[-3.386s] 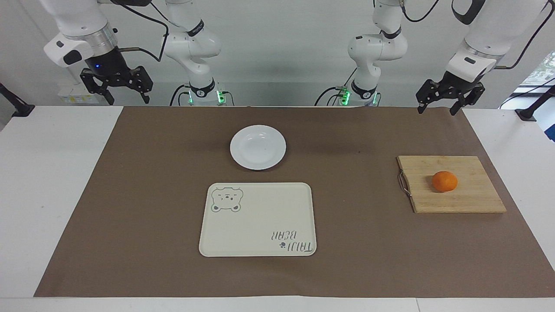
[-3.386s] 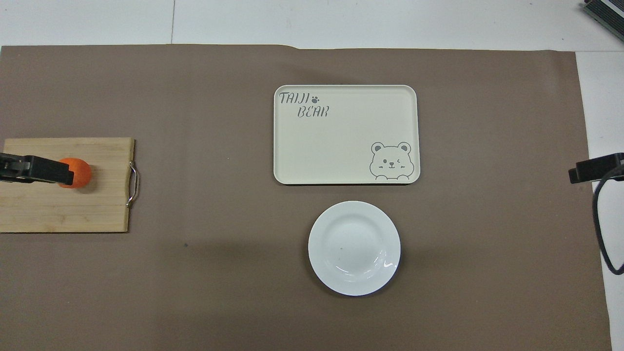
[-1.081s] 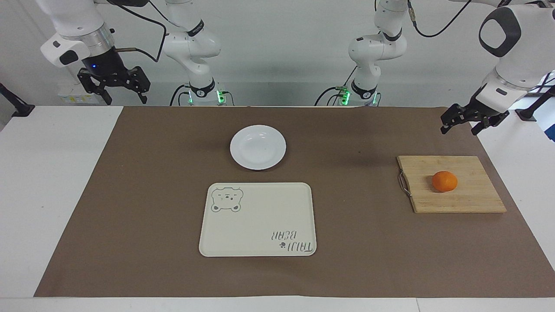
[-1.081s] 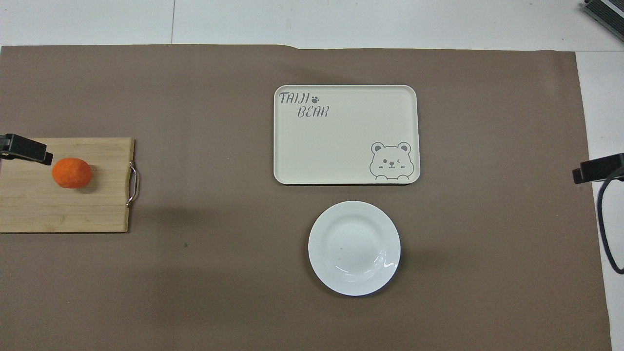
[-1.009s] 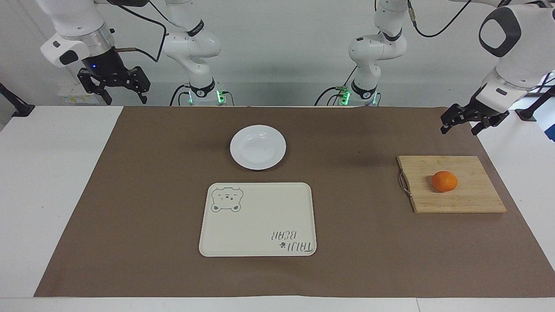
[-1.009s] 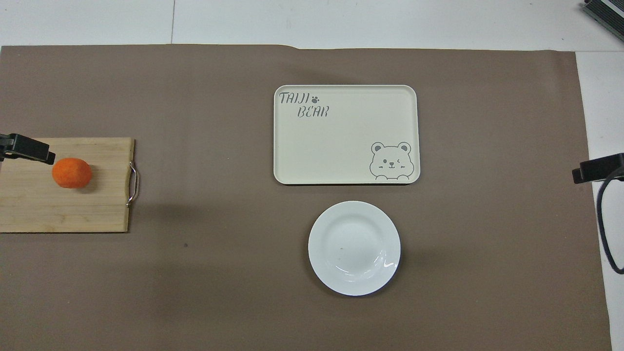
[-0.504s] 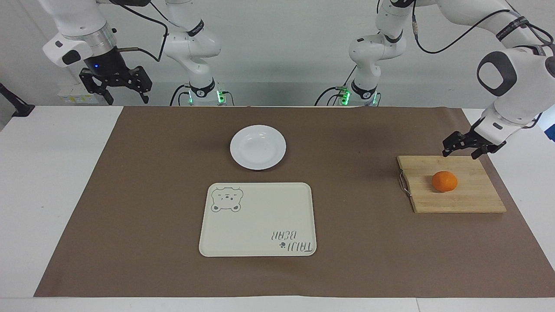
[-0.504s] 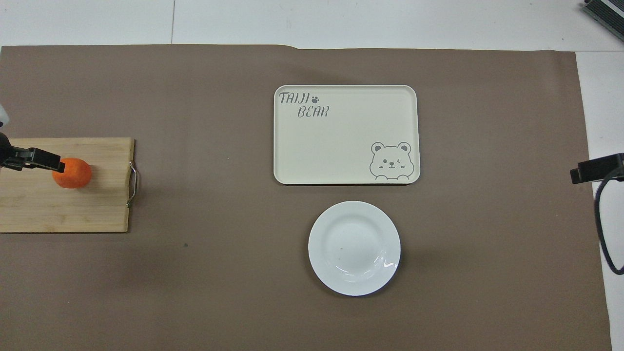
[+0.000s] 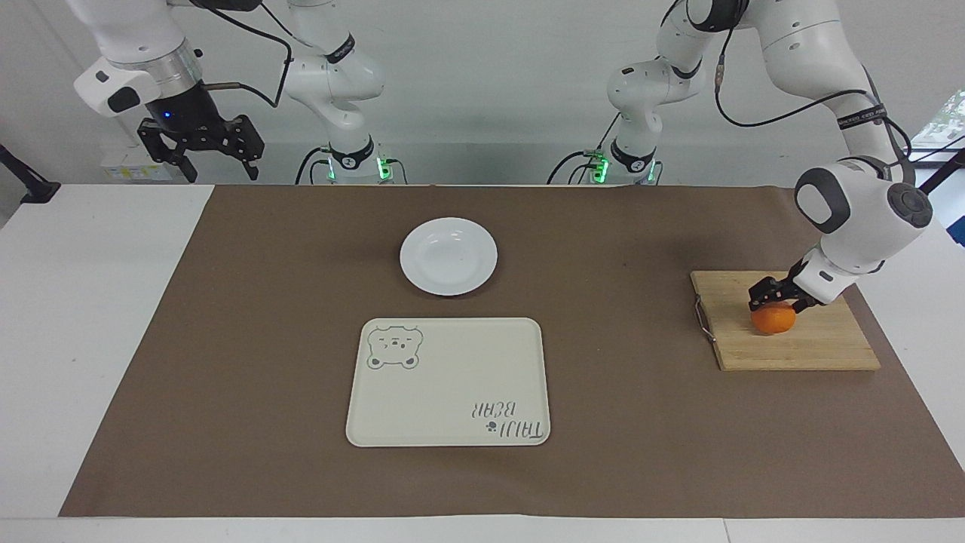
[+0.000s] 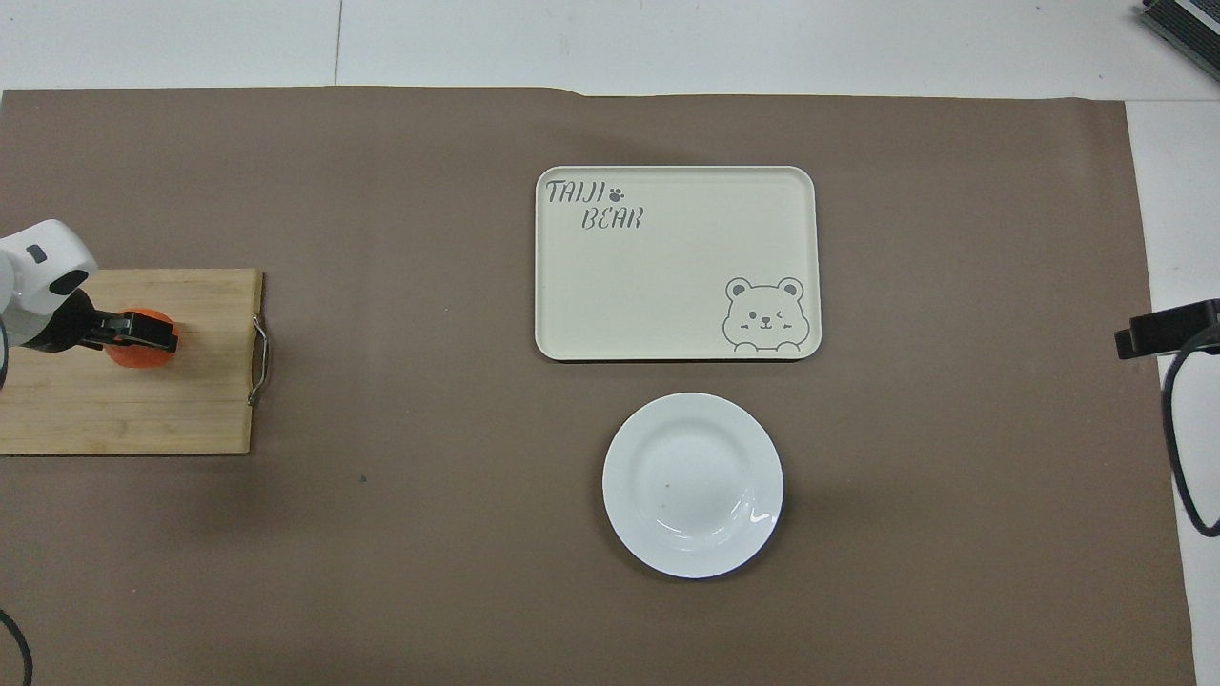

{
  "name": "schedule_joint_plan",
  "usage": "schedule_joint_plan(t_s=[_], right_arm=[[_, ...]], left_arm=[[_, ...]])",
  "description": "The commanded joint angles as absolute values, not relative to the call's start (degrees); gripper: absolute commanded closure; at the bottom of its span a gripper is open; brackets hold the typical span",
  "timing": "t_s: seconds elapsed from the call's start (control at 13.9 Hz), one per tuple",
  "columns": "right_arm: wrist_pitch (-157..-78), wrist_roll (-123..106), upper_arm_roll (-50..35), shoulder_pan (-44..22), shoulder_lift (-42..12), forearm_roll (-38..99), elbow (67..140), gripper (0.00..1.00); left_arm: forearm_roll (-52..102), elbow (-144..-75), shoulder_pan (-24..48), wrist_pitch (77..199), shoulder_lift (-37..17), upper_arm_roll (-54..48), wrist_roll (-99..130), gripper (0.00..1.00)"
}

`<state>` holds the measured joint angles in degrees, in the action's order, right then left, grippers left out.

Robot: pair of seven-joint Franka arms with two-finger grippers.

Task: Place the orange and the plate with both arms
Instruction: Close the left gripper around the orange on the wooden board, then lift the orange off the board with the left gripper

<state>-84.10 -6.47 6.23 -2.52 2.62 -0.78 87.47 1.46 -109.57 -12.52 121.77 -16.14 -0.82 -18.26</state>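
Observation:
The orange [image 9: 773, 322] lies on a wooden cutting board [image 9: 818, 347] toward the left arm's end of the table. My left gripper [image 9: 775, 296] is down on the orange's top, open, with a finger on each side of it. In the overhead view the left gripper [image 10: 138, 330] covers most of the orange [image 10: 133, 354]. The white plate [image 9: 448, 256] lies empty on the brown mat, nearer to the robots than the tray; it also shows in the overhead view [image 10: 693, 484]. My right gripper [image 9: 200, 154] waits open in the air over the table's edge at the right arm's end, and only its tip [image 10: 1165, 329] shows in the overhead view.
A cream rectangular tray with a bear print [image 9: 448, 381] lies empty at the mat's middle, farther from the robots than the plate; it also shows in the overhead view [image 10: 677, 262]. The cutting board [image 10: 124, 410] has a metal handle on its side toward the tray.
My left arm has swung down from high over the mat's edge onto the orange on the cutting board. The right arm, plate and tray have stayed put.

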Motion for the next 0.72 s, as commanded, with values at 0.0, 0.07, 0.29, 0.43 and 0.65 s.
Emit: schedule_joint_plan(t_s=[0.0,0.07,0.29,0.43,0.65], right_arm=[[-84.64,-5.98,5.89,-2.11,3.96,-0.79,88.86,0.00],[-84.64,-5.98,5.89,-2.11,3.96,-0.79,88.86,0.00],[-84.64,-5.98,5.89,-2.11,3.96,-0.79,88.86,0.00],[-84.64,-5.98,5.89,-2.11,3.96,-0.79,88.86,0.00],[-84.64,-5.98,5.89,-2.11,3.96,-0.79,88.86,0.00]], left_arm=[[2.02,-112.75,-13.01,126.72,-16.87,-1.14,-17.75,0.00],[2.02,-112.85,-13.36,127.17,-17.14,-1.14,-17.75,0.07],[1.93,-112.15,-13.89,126.21,-17.14,-1.14,-18.54,1.00],[1.93,-111.71,-13.71,125.95,-16.70,-1.14,-18.02,1.00],[1.93,-109.52,-13.36,123.06,-15.74,-1.14,-17.67,1.00]])
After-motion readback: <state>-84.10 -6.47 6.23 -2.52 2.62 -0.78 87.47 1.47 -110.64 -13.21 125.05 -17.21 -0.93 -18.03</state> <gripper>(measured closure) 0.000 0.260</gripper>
